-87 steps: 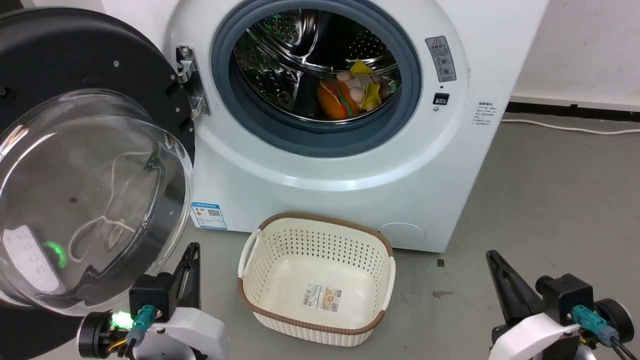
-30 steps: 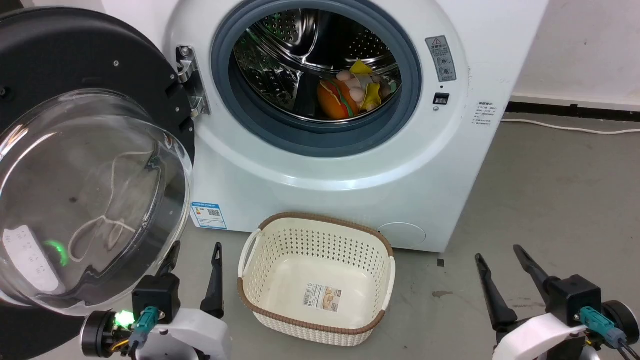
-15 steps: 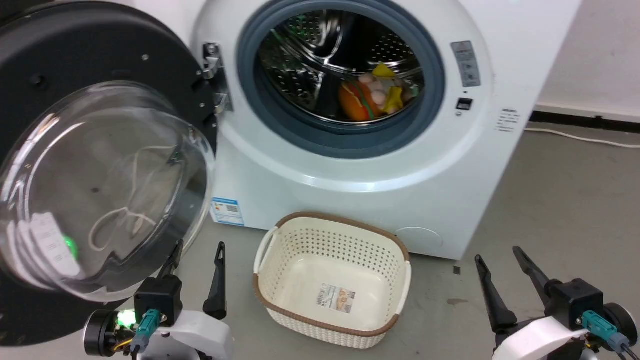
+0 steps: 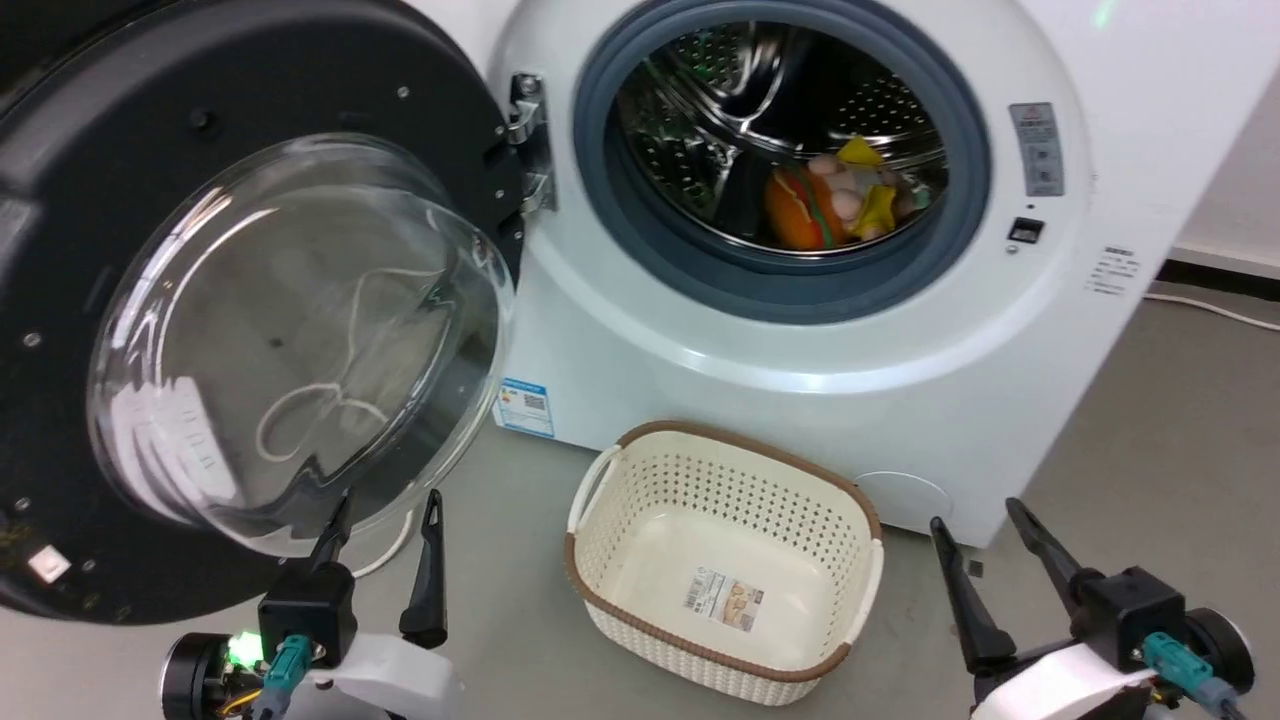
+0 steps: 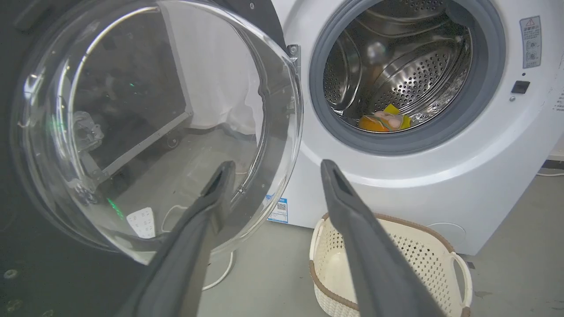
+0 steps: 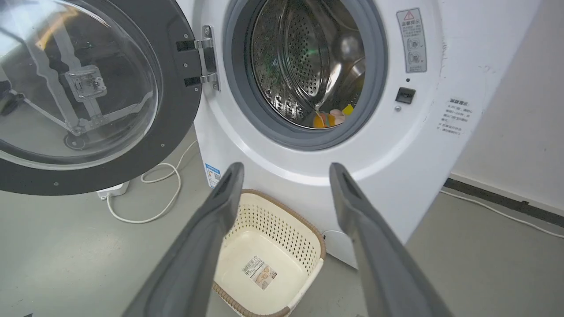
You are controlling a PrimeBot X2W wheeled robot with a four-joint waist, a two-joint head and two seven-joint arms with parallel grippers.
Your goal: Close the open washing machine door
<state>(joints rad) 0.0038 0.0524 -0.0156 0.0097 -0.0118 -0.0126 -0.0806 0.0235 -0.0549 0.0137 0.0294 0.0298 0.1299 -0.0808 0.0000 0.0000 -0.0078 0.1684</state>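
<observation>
Left gripper spread wide, empty, low beneath washing machine door. Right gripper spread wide, empty, right of basket. Door swung open, left of drum.

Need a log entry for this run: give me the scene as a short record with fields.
door: washing machine door wide open, hinge at its right edge in head view
drum: colourful toys inside
basket: empty, on floor before the washing machine
left gripper: open, under door glass in head view
right gripper: open, holding nothing
</observation>
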